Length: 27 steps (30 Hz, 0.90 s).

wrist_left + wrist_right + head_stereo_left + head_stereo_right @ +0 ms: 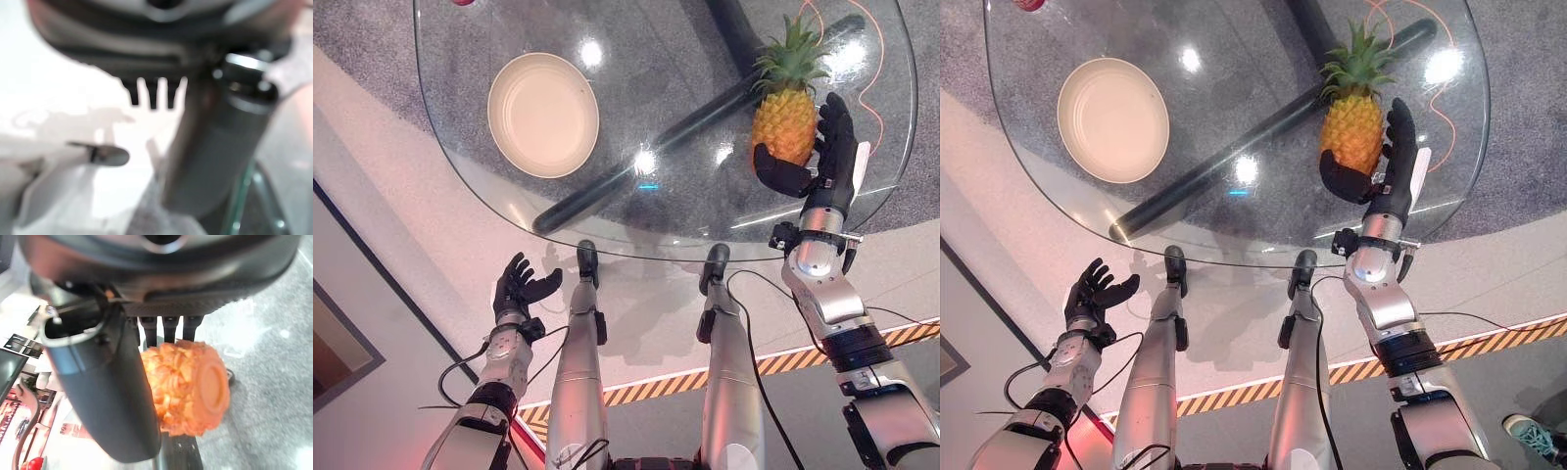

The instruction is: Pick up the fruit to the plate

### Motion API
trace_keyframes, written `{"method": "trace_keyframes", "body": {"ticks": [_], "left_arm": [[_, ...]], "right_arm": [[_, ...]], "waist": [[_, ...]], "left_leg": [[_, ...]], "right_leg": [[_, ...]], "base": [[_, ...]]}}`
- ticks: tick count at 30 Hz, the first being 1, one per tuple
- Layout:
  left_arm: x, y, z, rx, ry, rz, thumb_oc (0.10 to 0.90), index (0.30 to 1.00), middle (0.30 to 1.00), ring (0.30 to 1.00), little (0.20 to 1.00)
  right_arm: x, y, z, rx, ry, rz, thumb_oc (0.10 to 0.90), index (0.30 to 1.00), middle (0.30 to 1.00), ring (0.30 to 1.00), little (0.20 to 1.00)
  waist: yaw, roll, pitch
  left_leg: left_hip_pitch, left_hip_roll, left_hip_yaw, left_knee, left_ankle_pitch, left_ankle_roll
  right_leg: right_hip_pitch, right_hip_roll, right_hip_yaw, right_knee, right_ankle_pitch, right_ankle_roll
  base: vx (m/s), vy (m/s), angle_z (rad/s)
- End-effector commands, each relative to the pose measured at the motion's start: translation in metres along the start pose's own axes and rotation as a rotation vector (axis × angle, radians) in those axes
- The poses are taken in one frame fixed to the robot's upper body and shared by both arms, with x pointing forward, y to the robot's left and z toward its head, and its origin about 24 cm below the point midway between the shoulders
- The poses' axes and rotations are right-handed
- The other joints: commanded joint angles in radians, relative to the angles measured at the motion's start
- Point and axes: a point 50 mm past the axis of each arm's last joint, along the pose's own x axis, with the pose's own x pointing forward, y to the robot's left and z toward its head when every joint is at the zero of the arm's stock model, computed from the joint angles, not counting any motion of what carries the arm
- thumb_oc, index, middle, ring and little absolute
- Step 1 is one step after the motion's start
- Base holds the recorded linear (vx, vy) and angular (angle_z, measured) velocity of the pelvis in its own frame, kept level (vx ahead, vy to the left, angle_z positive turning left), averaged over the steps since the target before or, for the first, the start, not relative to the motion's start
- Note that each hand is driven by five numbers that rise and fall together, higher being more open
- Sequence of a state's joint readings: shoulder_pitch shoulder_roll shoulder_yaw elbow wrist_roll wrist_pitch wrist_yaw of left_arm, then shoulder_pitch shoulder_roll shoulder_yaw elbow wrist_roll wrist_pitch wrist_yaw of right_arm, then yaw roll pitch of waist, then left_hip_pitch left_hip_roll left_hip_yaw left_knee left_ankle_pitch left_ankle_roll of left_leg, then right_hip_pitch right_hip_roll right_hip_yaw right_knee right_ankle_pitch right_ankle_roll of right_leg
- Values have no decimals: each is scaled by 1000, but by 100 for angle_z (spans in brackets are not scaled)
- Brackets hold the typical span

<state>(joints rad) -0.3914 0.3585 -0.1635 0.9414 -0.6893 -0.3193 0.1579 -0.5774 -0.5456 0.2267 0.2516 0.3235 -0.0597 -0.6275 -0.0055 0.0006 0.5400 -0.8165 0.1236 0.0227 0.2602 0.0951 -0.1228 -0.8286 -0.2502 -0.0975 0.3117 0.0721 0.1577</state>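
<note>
A pineapple (783, 122) with a green crown lies on its side on the right side of the round glass table (607, 235). My right hand (827, 181) is open around it, with the thumb (105, 396) at one side of the orange body (188, 387) and the fingers at the other. An empty cream plate (543, 115) lies on the table's left side, far from the pineapple. My left hand (516, 289) hangs below the table's near edge, open and holding nothing.
A dark table leg bar (646, 147) runs diagonally beneath the glass. A small red object (462, 2) sits at the table's far left edge. An orange cable (876, 88) curls on the floor behind the pineapple. Striped hazard tape (783, 357) crosses the floor.
</note>
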Motion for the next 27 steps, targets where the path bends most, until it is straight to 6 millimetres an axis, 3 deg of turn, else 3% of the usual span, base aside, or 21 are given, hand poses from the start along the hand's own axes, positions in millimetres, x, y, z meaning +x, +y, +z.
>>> {"method": "trace_keyframes", "body": {"ticks": [1,14,15,17,18,27], "left_arm": [[-9,25,-11,30,11,72,800,900,900,900,900],[-10,23,-12,35,13,67,800,900,900,900,900],[-10,23,-12,35,13,67,800,900,900,900,900],[-10,23,-12,35,14,67,800,900,900,900,900],[-11,23,-12,33,14,67,800,900,900,900,900],[-12,22,-11,3,-4,89,800,900,900,900,900]], "right_arm": [[1,-11,9,11,-30,-14,800,900,900,900,900],[0,-7,6,-15,1,26,800,900,900,900,900],[0,-7,6,-17,0,26,751,858,858,858,851],[-1,-7,5,-23,-4,26,160,352,352,352,260],[-2,-7,5,-25,-11,24,100,300,300,300,200],[-1,-9,11,-44,-57,-4,100,300,300,300,200]], "waist": [[-4,-11,-20],[-2,-6,-20],[-2,-6,-20],[-3,-6,-20],[-3,-5,-20],[-3,-3,-20]], "left_leg": [[-4,-43,9,71,-63,29],[-12,-44,6,73,-60,30],[-12,-43,6,74,-60,30],[-11,-44,6,73,-60,30],[-13,-44,6,75,-61,31],[-11,-45,5,73,-62,33]], "right_leg": [[-1,29,-48,-25,13,-26],[-14,31,-48,-14,10,-29],[-14,31,-48,-14,10,-28],[-13,32,-47,-14,10,-28],[-15,32,-47,-13,10,-29],[-14,32,-44,-11,7,-28]], "base": [[0,0,0],[0,0,0],[0,0,0],[0,0,0],[0,0,0],[0,0,0]]}}
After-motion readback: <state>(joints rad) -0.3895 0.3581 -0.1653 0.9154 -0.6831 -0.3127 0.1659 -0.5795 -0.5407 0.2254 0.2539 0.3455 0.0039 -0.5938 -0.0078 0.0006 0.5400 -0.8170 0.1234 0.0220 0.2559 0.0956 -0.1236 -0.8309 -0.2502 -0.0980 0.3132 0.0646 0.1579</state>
